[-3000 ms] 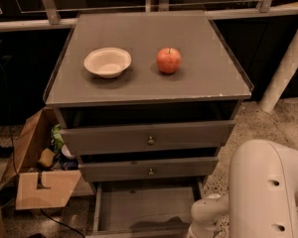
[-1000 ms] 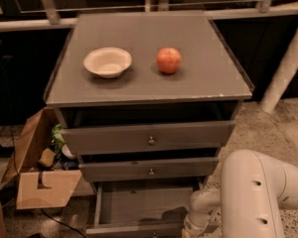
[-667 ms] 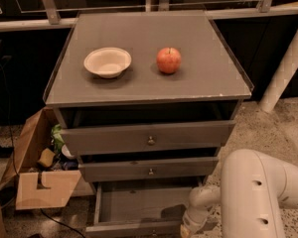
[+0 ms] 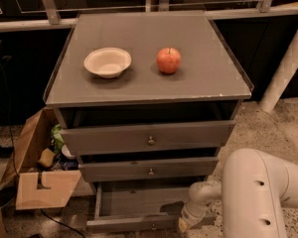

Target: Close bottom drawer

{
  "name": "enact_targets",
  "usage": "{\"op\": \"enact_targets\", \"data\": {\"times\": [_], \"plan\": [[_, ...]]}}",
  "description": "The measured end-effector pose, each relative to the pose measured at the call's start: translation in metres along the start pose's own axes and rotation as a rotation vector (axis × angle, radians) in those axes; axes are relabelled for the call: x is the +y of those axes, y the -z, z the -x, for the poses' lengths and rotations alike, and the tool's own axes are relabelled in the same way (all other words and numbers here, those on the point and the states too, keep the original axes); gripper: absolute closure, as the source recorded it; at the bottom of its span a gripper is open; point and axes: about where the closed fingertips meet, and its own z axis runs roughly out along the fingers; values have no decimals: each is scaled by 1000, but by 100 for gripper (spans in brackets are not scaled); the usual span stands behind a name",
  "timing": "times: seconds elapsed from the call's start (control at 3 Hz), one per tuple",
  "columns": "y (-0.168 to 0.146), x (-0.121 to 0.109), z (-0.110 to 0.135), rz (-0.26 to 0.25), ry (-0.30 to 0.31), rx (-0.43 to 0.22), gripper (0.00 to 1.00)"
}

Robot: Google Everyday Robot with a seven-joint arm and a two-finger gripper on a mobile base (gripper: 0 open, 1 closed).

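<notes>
At the foot of the cabinet (image 4: 213, 58), the bottom drawer (image 4: 134, 202) stood pulled well out. The gripper (image 4: 188, 223) lay at the right end of its front, its opening impossible to judge; a level push nearer the middle would likely prevent skewing.

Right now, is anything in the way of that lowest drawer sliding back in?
Nothing visible. The bottom drawer has a bare-looking floor with only shadow on it, though its rear part is hidden under the middle drawer. The claw is at the drawer's front right corner, outside its path inward.
</notes>
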Motion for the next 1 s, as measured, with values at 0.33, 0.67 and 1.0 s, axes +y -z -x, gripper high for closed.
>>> {"op": "enact_targets", "data": {"times": [0.33,0.67,1.0], "plan": [[1,-6,7,0,-28,-15,100],[2,-10,10,-3,-42,-21,100],[5,-20,22,-15,-81,-43,100]]}}
